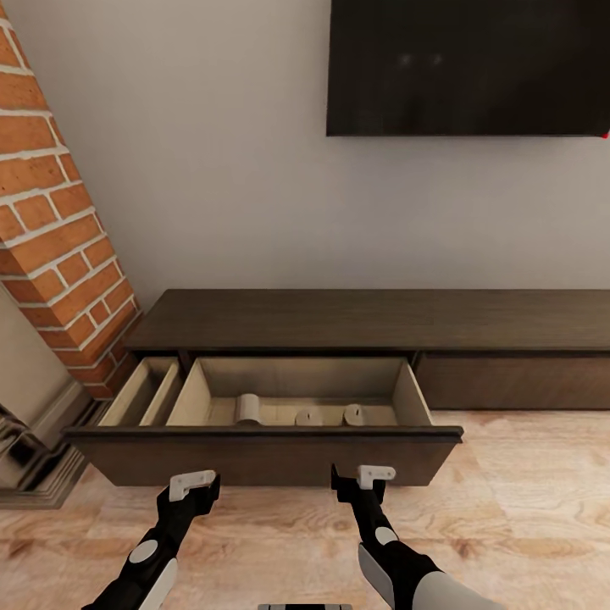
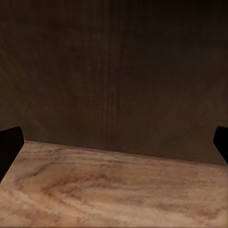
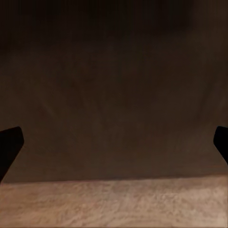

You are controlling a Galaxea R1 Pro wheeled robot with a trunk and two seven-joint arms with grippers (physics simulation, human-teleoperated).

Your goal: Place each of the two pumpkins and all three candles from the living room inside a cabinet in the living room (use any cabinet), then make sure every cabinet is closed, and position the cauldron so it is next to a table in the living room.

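Observation:
The long dark brown cabinet stands against the wall with its left drawer pulled out. In the drawer's pale wood interior are three grey-beige candles: one lies on its side, and two stand to its right. My left gripper and right gripper hover low just in front of the drawer front, both open and holding nothing. Both wrist views face that dark front at close range, with fingertips spread wide. The pumpkins, cauldron and table are out of view.
A red brick column and a dark fireplace base crowd the left side. A black TV hangs on the wall above the cabinet. The drawer has a narrow side compartment. Wooden floor stretches to the right.

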